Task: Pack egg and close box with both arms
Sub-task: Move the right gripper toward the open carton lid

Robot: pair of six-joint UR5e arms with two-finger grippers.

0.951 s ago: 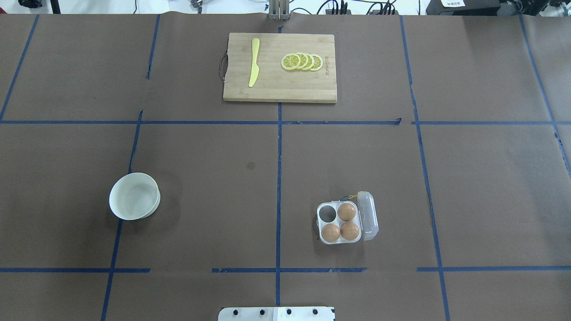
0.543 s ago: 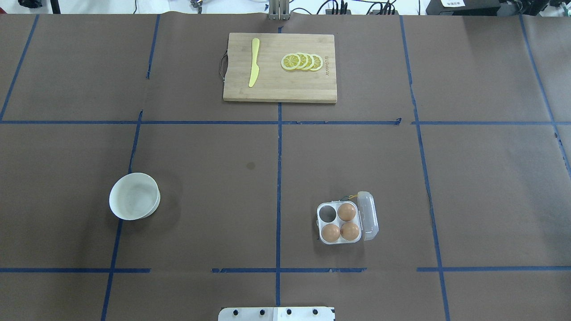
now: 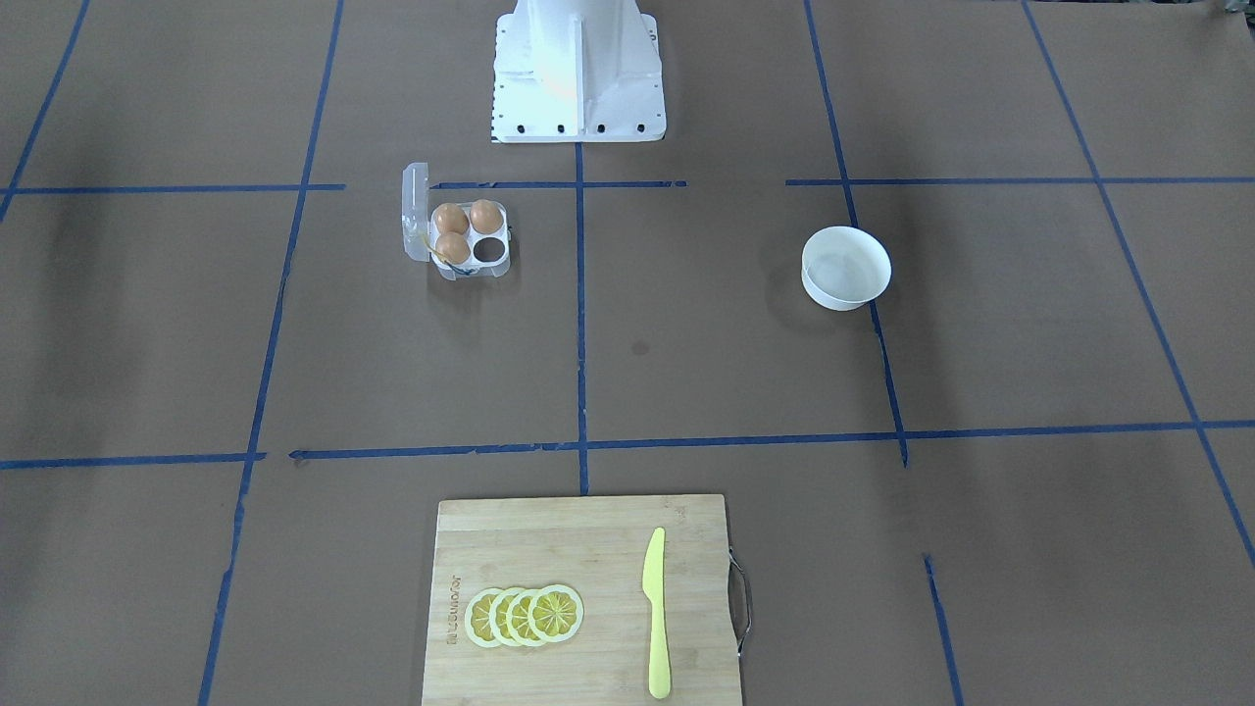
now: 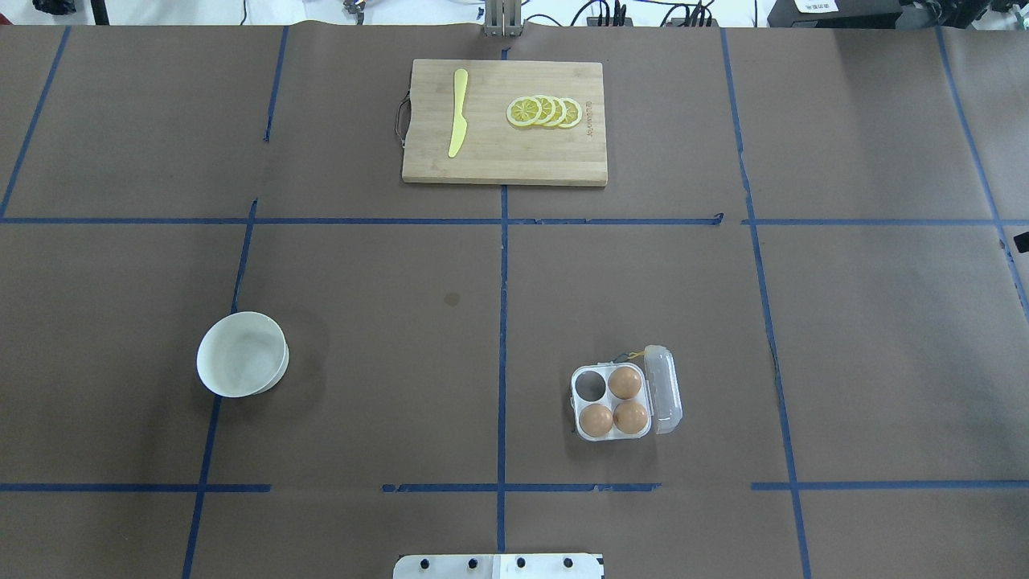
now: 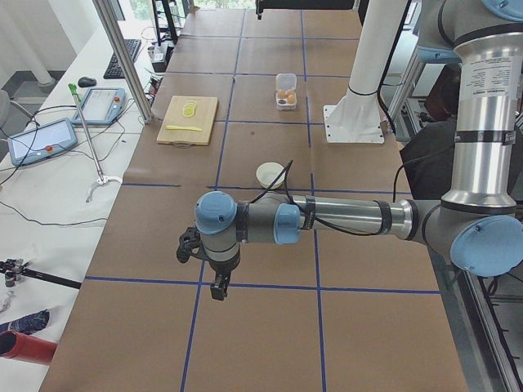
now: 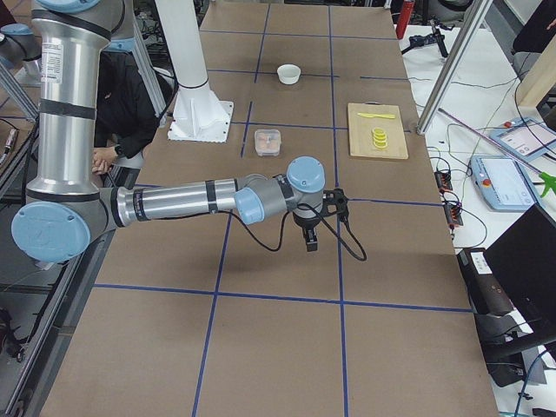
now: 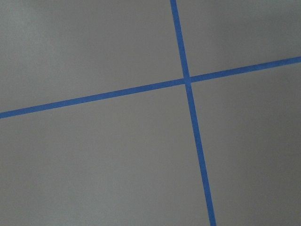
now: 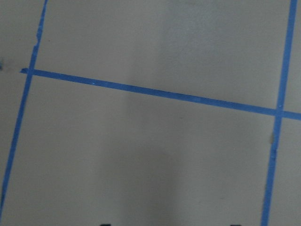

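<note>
- Checking the box first: it sits on the brown surface, right of the centre tape line and near the robot's base.
- Its clear lid is open, on the box's right side.
- Three eggs each fill a cell; the far-left cell is empty.
- I see the left gripper pointing down over the surface's left end, well apart from the box; I cannot tell whether it is clenched or released.
- The right gripper hangs over the right end, and it is open.
- Both wrist cameras show me only the surface and blue tape.
- A white bowl sits on the left; a chopping board with a knife and lemon slices lies at the far edge.
</note>
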